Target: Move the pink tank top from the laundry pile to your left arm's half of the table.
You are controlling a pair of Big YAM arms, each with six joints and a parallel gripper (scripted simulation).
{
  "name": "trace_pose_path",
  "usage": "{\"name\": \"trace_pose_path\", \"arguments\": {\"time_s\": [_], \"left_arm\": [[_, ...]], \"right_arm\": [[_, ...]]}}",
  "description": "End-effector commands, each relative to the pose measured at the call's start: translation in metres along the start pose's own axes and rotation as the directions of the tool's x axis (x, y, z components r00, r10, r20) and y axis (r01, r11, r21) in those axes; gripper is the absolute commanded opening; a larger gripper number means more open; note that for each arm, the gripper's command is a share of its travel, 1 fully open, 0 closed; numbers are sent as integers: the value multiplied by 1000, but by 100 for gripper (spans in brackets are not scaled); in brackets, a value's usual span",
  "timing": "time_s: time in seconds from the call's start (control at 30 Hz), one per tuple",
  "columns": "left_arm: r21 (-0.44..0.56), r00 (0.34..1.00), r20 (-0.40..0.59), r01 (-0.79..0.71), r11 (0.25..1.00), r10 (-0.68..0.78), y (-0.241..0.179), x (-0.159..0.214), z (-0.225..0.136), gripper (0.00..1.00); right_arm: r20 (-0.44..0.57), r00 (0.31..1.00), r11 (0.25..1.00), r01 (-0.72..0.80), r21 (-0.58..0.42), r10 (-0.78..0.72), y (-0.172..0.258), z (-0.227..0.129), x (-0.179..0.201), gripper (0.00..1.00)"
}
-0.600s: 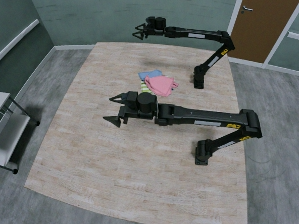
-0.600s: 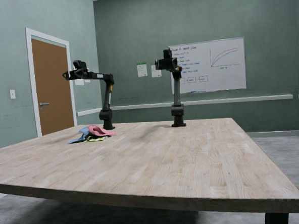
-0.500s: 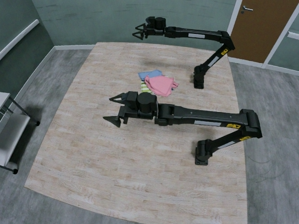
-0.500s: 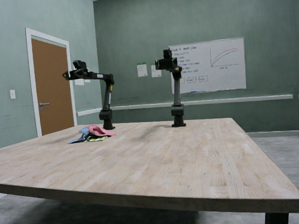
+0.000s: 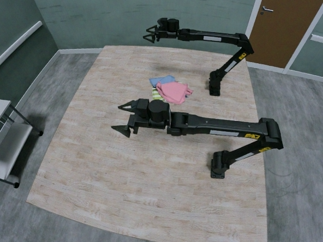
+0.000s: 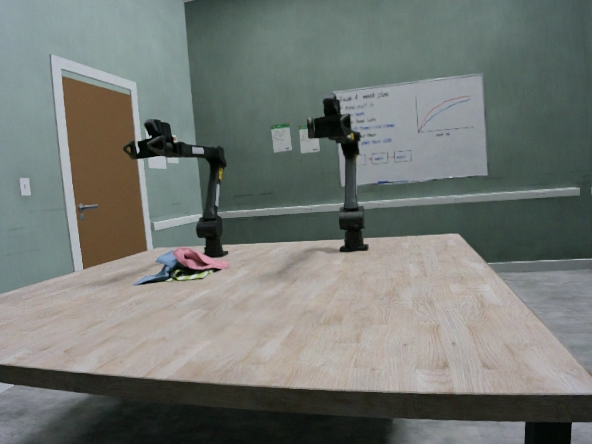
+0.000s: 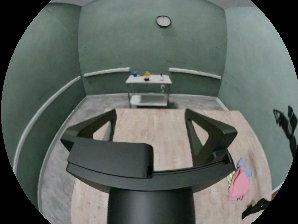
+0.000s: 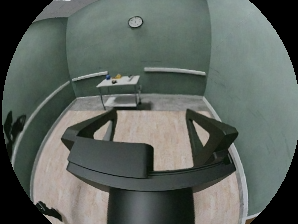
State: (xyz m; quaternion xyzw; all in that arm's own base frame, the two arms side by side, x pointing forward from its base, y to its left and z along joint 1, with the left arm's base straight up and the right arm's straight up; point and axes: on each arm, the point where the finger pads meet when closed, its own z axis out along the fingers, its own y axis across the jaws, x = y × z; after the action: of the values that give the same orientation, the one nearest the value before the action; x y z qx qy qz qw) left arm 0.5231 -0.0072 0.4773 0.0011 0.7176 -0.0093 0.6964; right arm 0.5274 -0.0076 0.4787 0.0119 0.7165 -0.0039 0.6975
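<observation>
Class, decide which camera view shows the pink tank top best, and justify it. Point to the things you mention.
The top view: the pink tank top (image 5: 174, 92) (image 6: 196, 258) (image 7: 240, 184) spreads widest there. Exterior shows it edge-on, left wrist small; right wrist misses it.
</observation>
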Motion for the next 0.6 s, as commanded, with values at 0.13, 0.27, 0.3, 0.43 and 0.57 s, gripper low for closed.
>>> {"name": "trace_pose_path", "arguments": {"time_s": [0.13,0.27,0.3,0.43,0.57], "left_arm": [[-63,999,-35,-13,998,11,32,-42,-12,92],[-89,993,-116,-15,996,4,47,-29,-7,92],[-96,992,-130,-15,995,2,51,-28,-9,92],[-119,983,-185,-15,993,-7,63,-26,-18,92],[-122,982,-190,-15,992,-8,64,-26,-19,92]], "right_arm": [[53,999,1000,1,1,-1,0,-2,-30,100],[53,999,1000,1,1,-1,0,-2,-30,100],[53,999,1000,1,1,-1,0,-2,-30,100],[53,999,1000,1,1,-1,0,-2,-30,100],[53,999,1000,1,1,-1,0,-2,-30,100]]}}
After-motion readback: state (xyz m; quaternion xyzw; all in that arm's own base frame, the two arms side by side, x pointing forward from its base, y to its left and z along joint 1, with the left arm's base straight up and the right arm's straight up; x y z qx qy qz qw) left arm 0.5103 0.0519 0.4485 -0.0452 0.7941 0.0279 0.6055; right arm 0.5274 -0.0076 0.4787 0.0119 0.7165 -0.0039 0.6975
